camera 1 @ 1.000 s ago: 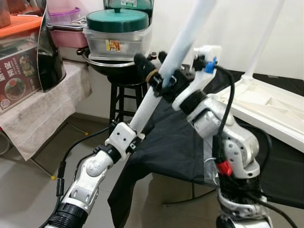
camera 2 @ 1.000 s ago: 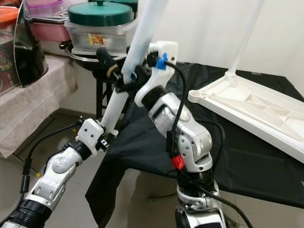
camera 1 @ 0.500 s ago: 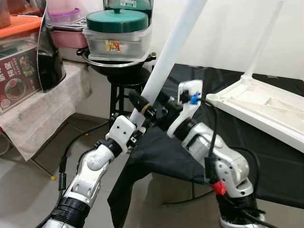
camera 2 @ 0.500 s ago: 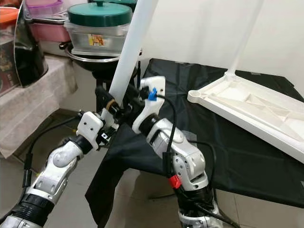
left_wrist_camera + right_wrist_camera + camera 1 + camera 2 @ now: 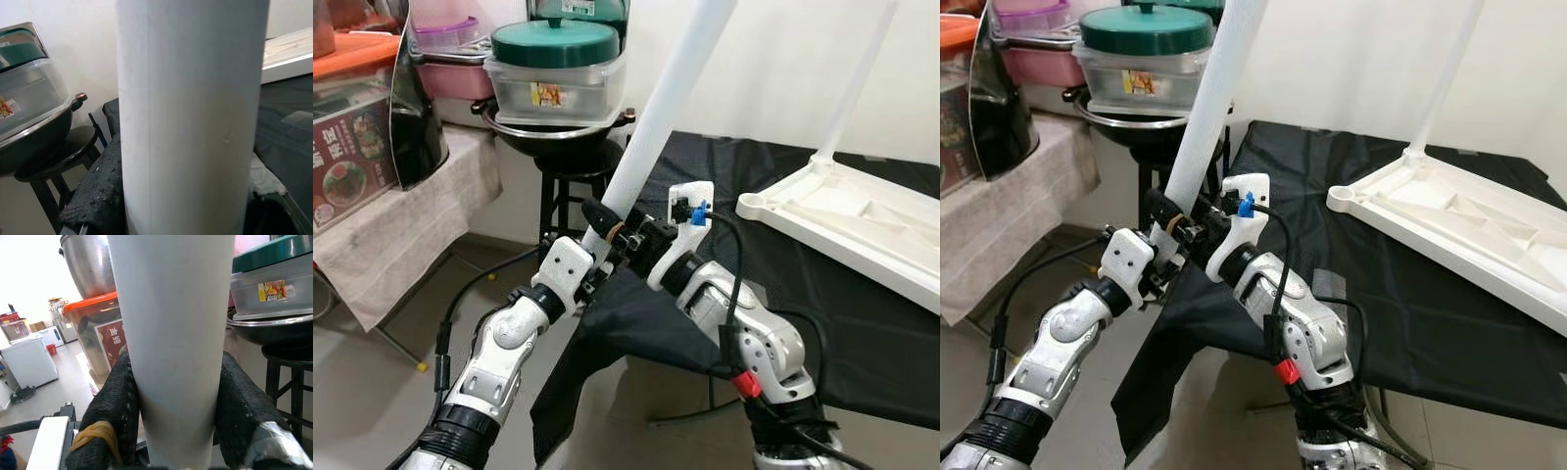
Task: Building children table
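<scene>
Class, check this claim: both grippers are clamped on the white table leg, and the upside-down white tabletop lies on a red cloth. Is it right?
Not quite. Both the left gripper and right gripper do clamp the white table leg, but the tabletop lies on a black cloth, as the left eye view shows.

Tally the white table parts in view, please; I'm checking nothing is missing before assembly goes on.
White legs: 2, one held by both grippers, one standing on the tabletop
White tabletops: 1, upside down on the black cloth
Total: 3

A table leg [image 5: 668,93] leans up at centre; the tabletop [image 5: 847,225] lies right, a stool [image 5: 570,181] behind.
</scene>
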Robot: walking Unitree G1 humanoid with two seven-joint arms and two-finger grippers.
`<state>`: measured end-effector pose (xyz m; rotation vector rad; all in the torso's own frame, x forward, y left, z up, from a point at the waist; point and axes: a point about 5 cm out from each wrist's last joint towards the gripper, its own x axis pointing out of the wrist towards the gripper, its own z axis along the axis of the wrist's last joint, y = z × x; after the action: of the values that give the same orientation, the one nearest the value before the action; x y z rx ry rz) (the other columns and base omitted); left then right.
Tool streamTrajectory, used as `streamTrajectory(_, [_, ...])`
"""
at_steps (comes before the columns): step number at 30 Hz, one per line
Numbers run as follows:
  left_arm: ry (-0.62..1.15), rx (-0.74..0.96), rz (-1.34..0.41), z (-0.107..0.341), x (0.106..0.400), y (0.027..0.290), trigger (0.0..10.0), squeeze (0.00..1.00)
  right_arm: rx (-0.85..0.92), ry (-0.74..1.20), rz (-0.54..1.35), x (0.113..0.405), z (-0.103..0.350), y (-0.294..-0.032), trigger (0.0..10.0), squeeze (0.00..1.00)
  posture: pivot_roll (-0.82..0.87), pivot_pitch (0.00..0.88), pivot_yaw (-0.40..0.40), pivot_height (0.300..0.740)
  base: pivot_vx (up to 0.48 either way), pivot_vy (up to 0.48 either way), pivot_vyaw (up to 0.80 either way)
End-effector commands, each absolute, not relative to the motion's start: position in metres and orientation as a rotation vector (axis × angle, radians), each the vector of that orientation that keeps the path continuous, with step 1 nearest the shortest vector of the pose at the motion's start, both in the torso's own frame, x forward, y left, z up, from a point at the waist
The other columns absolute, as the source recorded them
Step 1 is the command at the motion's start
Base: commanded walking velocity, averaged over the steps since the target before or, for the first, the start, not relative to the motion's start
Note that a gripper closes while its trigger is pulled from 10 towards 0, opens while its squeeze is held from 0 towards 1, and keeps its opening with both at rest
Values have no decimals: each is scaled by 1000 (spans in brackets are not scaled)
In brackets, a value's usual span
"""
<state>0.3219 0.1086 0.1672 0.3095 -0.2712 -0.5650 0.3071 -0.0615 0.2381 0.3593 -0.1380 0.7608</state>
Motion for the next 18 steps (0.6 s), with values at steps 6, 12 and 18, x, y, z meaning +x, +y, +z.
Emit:
streamTrajectory(6, [-316,290,-592,172,318,101,10000,0,375,-133,723,313,233,-68,0,0,61,0,-64,740,0,0,0])
streamTrajectory(12, [-322,291,-600,172,316,101,10000,0,367,-127,735,313,230,-65,0,0,61,0,-64,740,0,0,0])
streamTrajectory(18, [-326,291,-607,173,316,100,10000,0,361,-109,721,316,227,-66,10000,0,62,0,-66,740,0,0,0])
